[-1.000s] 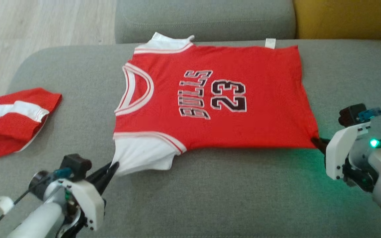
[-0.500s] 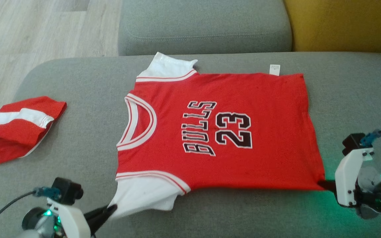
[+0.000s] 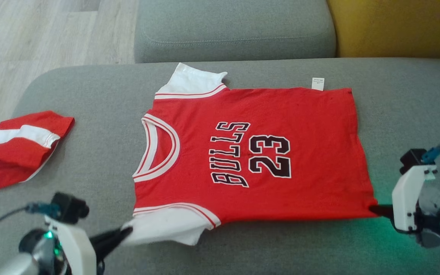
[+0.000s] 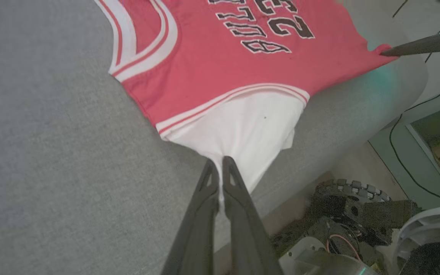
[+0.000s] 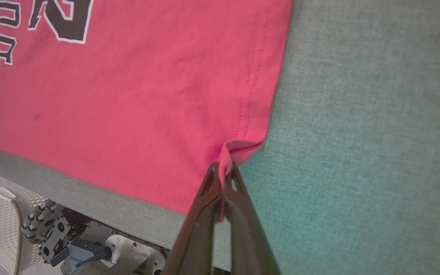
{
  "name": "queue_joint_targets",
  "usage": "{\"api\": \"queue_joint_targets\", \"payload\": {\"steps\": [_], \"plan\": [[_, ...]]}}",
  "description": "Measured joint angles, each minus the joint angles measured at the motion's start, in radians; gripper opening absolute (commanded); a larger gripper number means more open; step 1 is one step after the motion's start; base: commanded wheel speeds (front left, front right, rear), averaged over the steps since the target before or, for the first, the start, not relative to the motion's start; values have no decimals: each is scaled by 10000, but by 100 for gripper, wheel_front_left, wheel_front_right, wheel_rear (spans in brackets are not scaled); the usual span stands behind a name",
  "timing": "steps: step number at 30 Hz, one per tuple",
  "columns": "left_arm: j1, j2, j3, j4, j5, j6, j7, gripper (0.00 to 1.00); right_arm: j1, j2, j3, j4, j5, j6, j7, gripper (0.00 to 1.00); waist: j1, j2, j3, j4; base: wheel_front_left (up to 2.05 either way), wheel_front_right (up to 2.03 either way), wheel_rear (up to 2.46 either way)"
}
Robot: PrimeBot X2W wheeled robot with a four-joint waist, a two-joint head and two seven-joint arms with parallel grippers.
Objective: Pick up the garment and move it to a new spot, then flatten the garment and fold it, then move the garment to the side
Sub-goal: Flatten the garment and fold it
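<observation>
The garment (image 3: 250, 152) is a red jersey with white sleeves and "BULLS 23" print, spread flat on the grey couch seat (image 3: 101, 99), neck to the left. My left gripper (image 3: 126, 232) is shut on the near white sleeve; the left wrist view shows its fingertips (image 4: 220, 164) pinching the sleeve's edge (image 4: 243, 130). My right gripper (image 3: 372, 209) is shut on the near hem corner; the right wrist view shows the red corner (image 5: 239, 147) bunched between its fingertips (image 5: 223, 170).
A second red and white cloth (image 3: 13, 147) lies folded at the couch's left end. A grey back cushion (image 3: 235, 26) and a yellow one (image 3: 395, 26) stand behind. Wooden floor (image 3: 33, 46) lies to the left. The robot's base (image 4: 357, 214) is below the seat's front edge.
The head camera has tilted, shifting the whole picture down. Both grippers keep their hold and have drawn the jersey slightly nearer, stretched between them.
</observation>
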Motion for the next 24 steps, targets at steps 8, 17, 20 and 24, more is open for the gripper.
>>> {"api": "queue_joint_targets", "payload": {"steps": [8,17,20,24], "plan": [[-1293,-113,12,-94,21,0,364,0,-687,268,-311,109,-811,0,234,0,0,0,142,-65,0,0,0],[-3166,-849,-88,800,132,0,435,0,-1876,805,-832,727,-1649,0,-42,0,0,0,743,-115,0,0,0],[-3732,-1076,-247,1229,199,0,355,0,-2248,951,-901,941,-1848,0,-132,0,0,0,1007,-150,0,0,0],[-4405,-1375,-336,1921,230,0,153,0,-2585,1049,-920,1197,-2125,0,-221,0,0,0,1373,-200,0,0,0]]}}
